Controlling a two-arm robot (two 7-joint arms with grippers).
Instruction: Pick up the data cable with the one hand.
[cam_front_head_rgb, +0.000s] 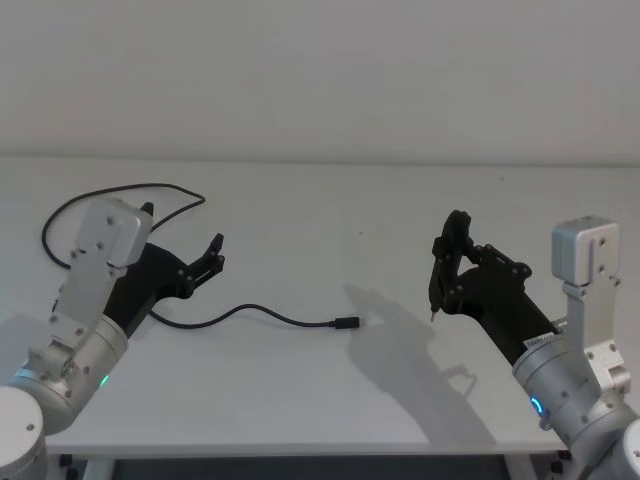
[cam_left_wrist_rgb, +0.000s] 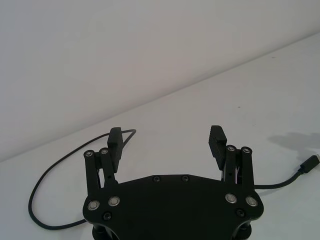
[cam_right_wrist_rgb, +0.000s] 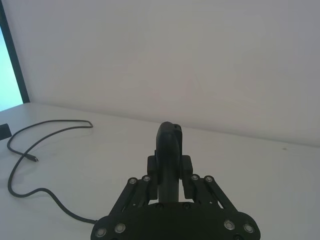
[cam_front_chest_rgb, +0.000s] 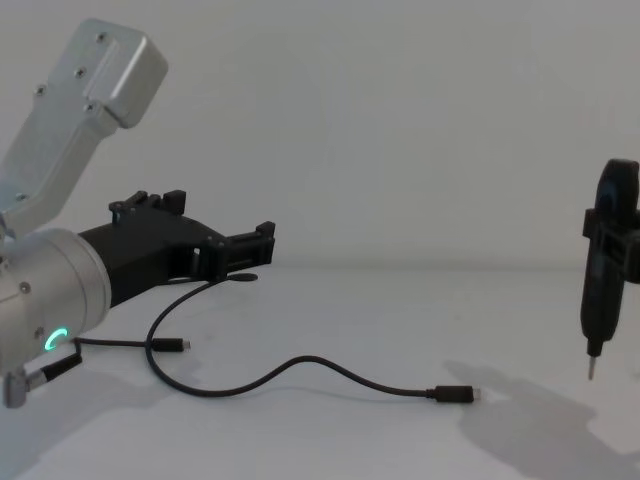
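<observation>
While my left gripper (cam_front_head_rgb: 212, 255) hangs above the table (cam_front_head_rgb: 330, 400) with jaws wide, the cable (cam_front_head_rgb: 270, 313) lies loose beneath and beside it, one plug near the centre. My right gripper (cam_front_head_rgb: 450, 245), well apart, clamps a pointed black tool (cam_front_head_rgb: 438, 285).

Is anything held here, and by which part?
A pointed black tool is held, by the right gripper. The left gripper is open, off the data cable lying on the table; the right gripper is shut on the tool.
</observation>
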